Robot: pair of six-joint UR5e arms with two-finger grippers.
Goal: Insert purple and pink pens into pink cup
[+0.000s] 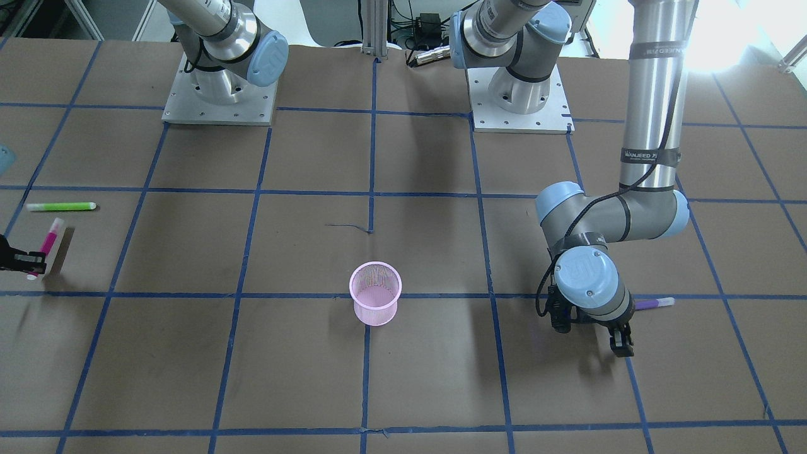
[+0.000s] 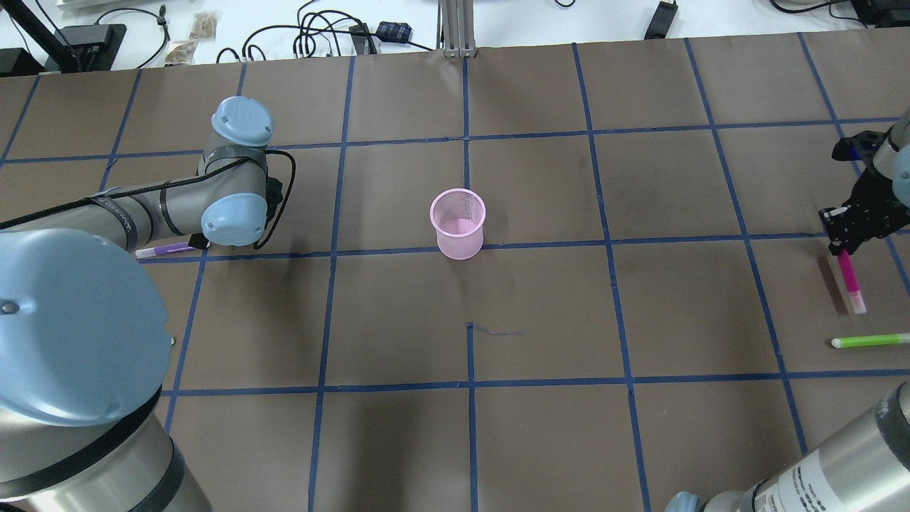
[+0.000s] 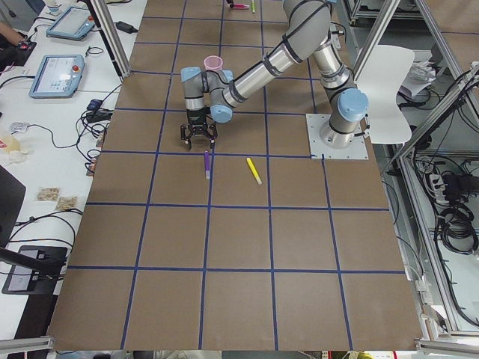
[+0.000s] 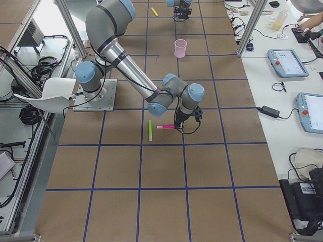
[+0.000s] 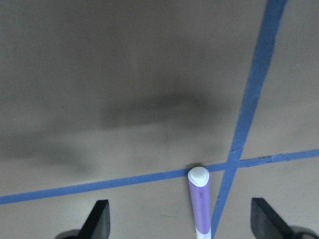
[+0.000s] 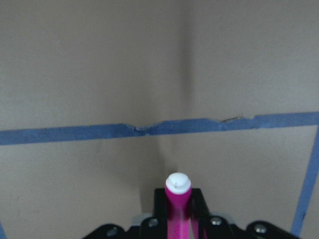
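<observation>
While the pink cup (image 2: 458, 224) stands upright at the centre of the overhead view, your right gripper (image 2: 844, 240), at that frame's right edge, is clamped on one end of the pink pen (image 2: 851, 284). The pen slants toward the table near a green pen (image 2: 871, 341) lying flat. At the frame's left, your left gripper (image 5: 182, 223) hangs with jaws spread wide astride the purple pen (image 5: 199, 204), seemingly not touching it, where blue tape lines (image 5: 249, 99) cross.

Bright, even lighting; window glare top right; wrist views softly blurred.
</observation>
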